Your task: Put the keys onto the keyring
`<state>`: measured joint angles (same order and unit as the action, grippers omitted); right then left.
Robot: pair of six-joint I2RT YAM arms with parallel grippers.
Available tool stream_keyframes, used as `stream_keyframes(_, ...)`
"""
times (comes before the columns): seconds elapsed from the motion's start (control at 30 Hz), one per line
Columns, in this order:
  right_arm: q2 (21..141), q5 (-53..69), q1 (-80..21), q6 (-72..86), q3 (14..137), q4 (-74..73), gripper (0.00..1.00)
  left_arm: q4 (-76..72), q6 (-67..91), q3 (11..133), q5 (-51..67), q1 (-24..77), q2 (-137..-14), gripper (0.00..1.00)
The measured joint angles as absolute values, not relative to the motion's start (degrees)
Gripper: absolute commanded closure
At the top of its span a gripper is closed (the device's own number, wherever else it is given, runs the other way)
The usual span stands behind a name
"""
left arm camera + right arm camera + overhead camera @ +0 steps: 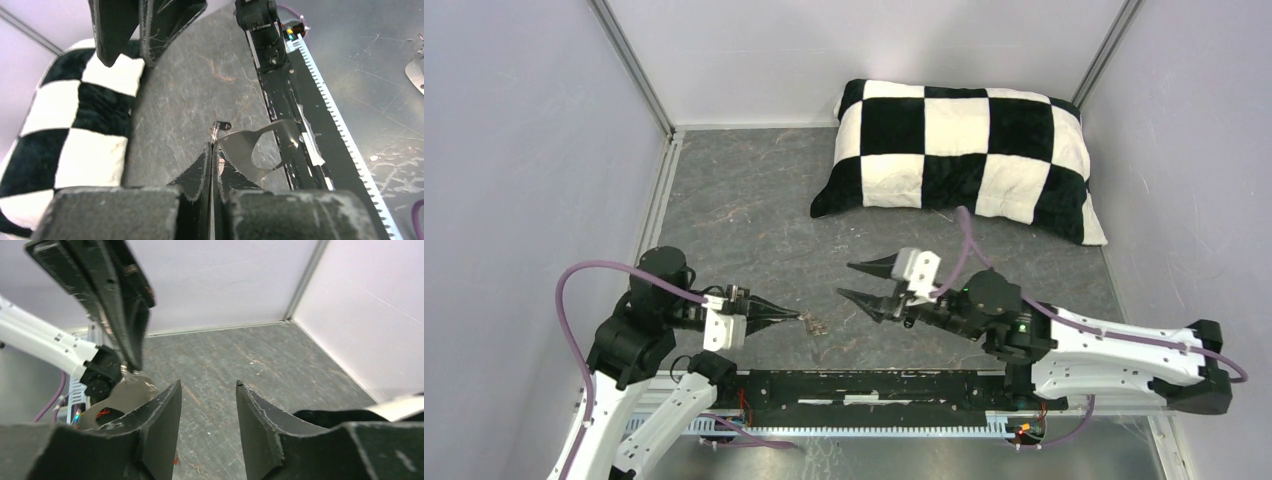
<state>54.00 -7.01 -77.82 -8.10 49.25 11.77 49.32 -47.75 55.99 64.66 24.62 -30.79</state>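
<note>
Left wrist view: left pincer (211, 150) clamped tight on the keyring (250, 150), at the table's (754, 220) 7 o'clock. Right pincer (845, 280), near its middle, stands apart, empty. Ring-holding step, I judge; next, the right likely must fetch keys, none plainly visible.

My left gripper (794, 318) points right with its jaws pinched together, the keyring (813, 324) just a small metal glint at their tips. My right gripper (844, 279) faces it, jaws apart. On the grey bench (744, 200), a checked pillow (964, 150) lies at the back.
</note>
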Motion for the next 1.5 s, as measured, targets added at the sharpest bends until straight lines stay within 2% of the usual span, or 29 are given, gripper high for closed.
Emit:
stream_keyframes(0.2, 46.4, -13.3, -75.8, -3.6, 45.0, 9.3, 0.43, 45.2, -48.9, 55.8, 68.2, 24.6, -31.2, 0.98)
stream_keyframes(0.27, 45.0, -15.7, -75.0, -1.1, 42.5, 7.4, 0.35, 44.5, -49.1, 56.0, 69.3, 24.6, -32.2, 0.98)
stream_keyframes(0.37, 43.3, -18.7, -73.3, 3.5, 37.4, 4.0, 0.31, 44.2, -49.5, 56.4, 69.8, 24.6, -33.1, 0.98)
stream_keyframes(0.5, 39.2, -22.7, -70.1, 12.0, 29.1, -2.0, 0.16, 43.9, -49.5, 56.8, 70.3, 24.6, -33.5, 0.98)
stream_keyframes(0.57, 36.2, -24.2, -68.6, 17.4, 24.7, -4.7, 0.02, 43.8, -49.5, 56.8, 70.5, 24.6, -33.5, 0.98)
stream_keyframes(0.7, 33.4, -25.6, -66.4, 27.0, 18.4, -9.7, 0.02, 43.2, -49.5, 56.8, 70.6, 24.6, -33.5, 0.98)
stream_keyframes(0.87, 37.4, -25.2, -63.8, 31.6, 17.3, -12.1, 0.1, 40.3, -47.7, 56.8, 70.6, 24.6, -33.6, 0.98)
stream_keyframes(1.13, 44.9, -19.8, -57.1, 30.1, 16.8, -7.0, 0.33, 38.8, -45.8, 56.8, 70.6, 24.6, -33.0, 0.98)
stream_keyframes(1.33, 53.1, -15.7, -55.9, 24.2, 17.4, -3.6, 0.39, 38.7, -45.3, 56.8, 70.5, 24.6, -32.5, 0.98)
stream_keyframes(1.5, 55.8, -14.6, -55.9, 21.0, 17.5, -1.6, 0.49, 38.6, -45.2, 56.8, 70.5, 24.6, -32.5, 0.98)
